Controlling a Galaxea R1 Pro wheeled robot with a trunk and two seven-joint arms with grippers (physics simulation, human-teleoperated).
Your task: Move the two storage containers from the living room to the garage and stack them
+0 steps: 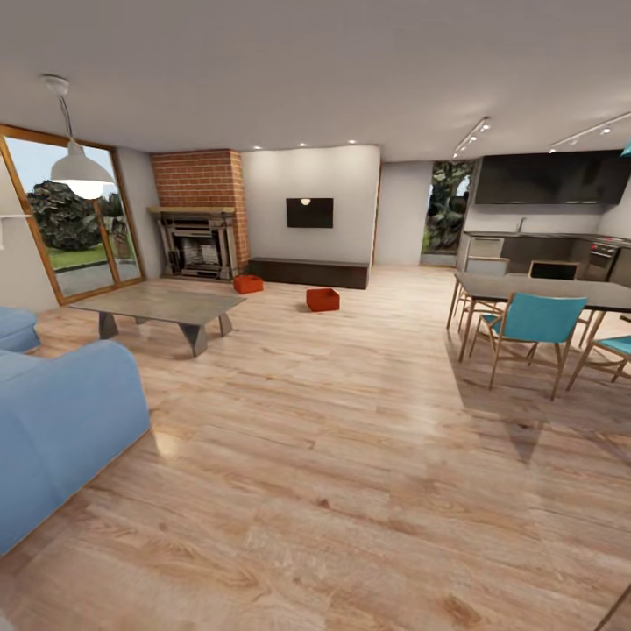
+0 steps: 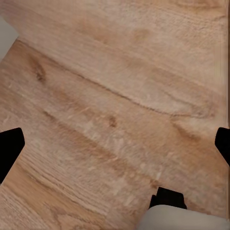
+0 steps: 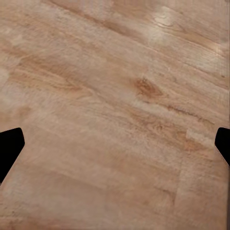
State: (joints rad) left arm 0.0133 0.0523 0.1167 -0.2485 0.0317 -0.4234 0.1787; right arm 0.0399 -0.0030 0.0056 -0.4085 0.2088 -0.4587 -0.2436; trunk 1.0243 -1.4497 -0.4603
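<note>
Both claws hang spread wide over the wood floor [image 1: 350,456], left claw [image 2: 117,143] and right claw [image 3: 117,143] each holding nothing, their dark fingertips at the edges of the wrist views. We see the two bins far across the living room, one [image 1: 248,284] by the fireplace [image 1: 197,245], the other [image 1: 322,300] before the low cabinet [image 1: 307,272]. We judge them light, stiff, thin-walled; best gripped at a rim.
</note>
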